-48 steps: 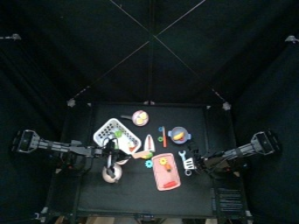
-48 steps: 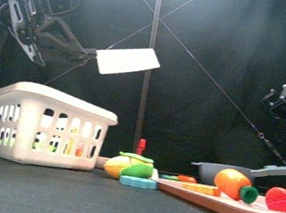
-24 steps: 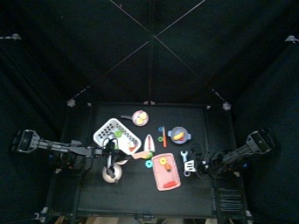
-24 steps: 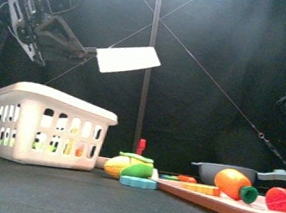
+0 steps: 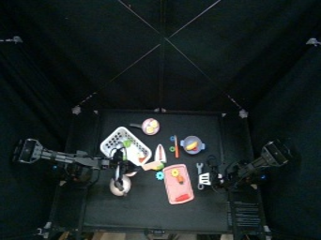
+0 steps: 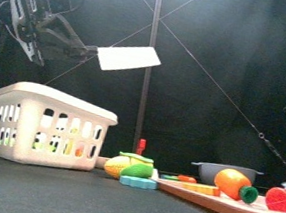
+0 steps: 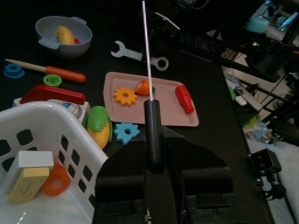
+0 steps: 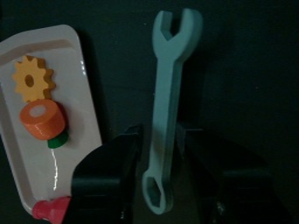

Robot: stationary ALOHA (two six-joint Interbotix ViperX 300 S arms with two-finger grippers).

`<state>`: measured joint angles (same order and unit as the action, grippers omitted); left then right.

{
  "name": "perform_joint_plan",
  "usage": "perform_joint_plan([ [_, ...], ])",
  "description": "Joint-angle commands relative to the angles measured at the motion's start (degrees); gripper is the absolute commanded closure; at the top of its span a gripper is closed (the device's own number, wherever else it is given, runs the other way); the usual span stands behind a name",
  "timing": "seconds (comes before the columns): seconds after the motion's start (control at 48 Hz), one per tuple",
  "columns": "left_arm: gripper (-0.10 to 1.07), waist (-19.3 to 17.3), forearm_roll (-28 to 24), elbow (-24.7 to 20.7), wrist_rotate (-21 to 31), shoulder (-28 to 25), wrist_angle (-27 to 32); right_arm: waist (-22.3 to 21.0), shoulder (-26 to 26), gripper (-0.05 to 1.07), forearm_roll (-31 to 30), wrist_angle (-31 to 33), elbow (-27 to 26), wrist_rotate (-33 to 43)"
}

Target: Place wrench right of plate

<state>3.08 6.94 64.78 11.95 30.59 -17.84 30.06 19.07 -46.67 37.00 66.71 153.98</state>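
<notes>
wrench down, right of the plate

the wrench (image 8: 166, 105) lies flat on the black table (image 5: 213, 202), just beside the long edge of the pink plate (image 8: 52, 105) and apart from it, with a dark strip of table between the 2. in the top view the wrench (image 5: 201, 174) sits to the right of the plate (image 5: 179, 183), roughly parallel to it.

what has changed in the last second: the right gripper (image 8: 158, 171) has let its jaws spread, and the right arm has drawn back toward the table's right edge. in the front view the arm was large at the right a second ago; now only a sliver shows at the border. in the right wrist view the 2 jaws stand wide on either side of the wrench's lower end without pinching it, so the tool is released, not held.

the left gripper (image 7: 149, 131) hangs over the white basket (image 7: 52, 153), well away from the work, with a white toy knife running up between its jaws; they look closed on its black handle.

the plate carries its toy food: an orange gear (image 8: 31, 80), an orange and green piece (image 8: 47, 121) and something red at its end.

judged from how things lie, the placing looks done: the wrench rests on the correct side of the plate. all that seems left is for the right arm to clear away without brushing the tool.
</notes>
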Motion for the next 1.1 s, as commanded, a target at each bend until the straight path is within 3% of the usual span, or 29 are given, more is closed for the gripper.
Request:
perform_joint_plan([
  [0.0,0.62,0.1,0.1,-0.6,0.0,0.2,-0.6,-0.3,0.4,0.23,0.1,0.1,-0.4,0.3],
  [0.167,0.62,0.1,0.1,-0.5,0.0,0.2,-0.6,-0.3,0.3,0.18,0.7,-0.1,-0.6,-0.2],
  [1.083,0.62,0.0,0.1,-0.4,-0.1,0.2,-0.6,-0.4,1.0,0.18,-3.0,-0.7,-1.3,-1.1],
])
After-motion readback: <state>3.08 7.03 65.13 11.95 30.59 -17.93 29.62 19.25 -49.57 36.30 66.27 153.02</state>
